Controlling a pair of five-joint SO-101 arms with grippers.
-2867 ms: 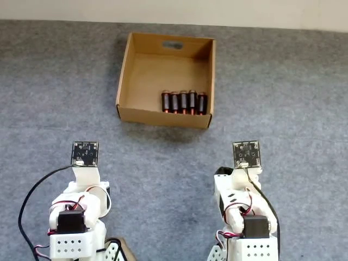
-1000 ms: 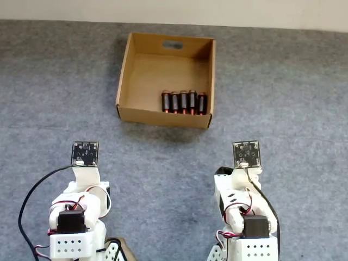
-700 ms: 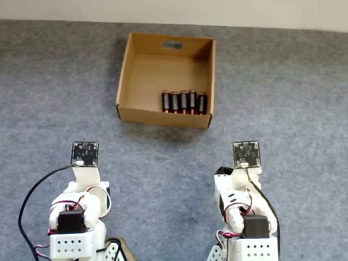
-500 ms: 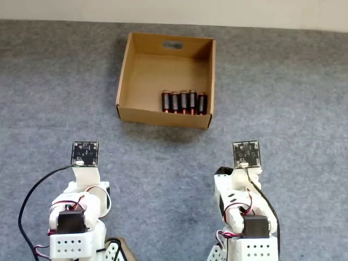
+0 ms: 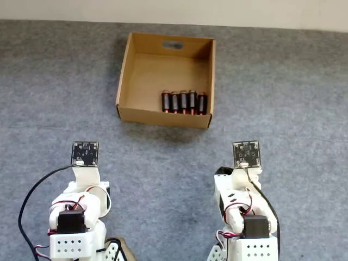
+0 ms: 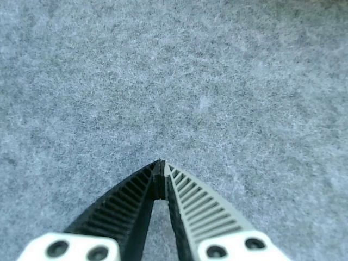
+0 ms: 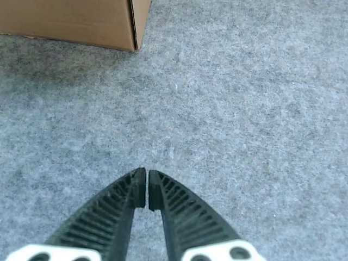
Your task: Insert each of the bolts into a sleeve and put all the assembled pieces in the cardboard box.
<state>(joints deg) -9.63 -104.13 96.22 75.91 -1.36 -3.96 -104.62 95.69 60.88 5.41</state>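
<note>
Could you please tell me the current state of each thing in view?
cardboard box: upright, open at the top, holding five pieces.
assembled pieces: lying side by side in a row inside the box.
left gripper: jaws shut, empty.
right gripper: jaws shut, empty.

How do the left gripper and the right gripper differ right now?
The left gripper is black on one side and pale on the other; the right gripper is black on both. The right gripper's wrist view takes in a corner of the cardboard box; the left gripper's takes in grey carpet. Both are shut, holding nothing.
</note>
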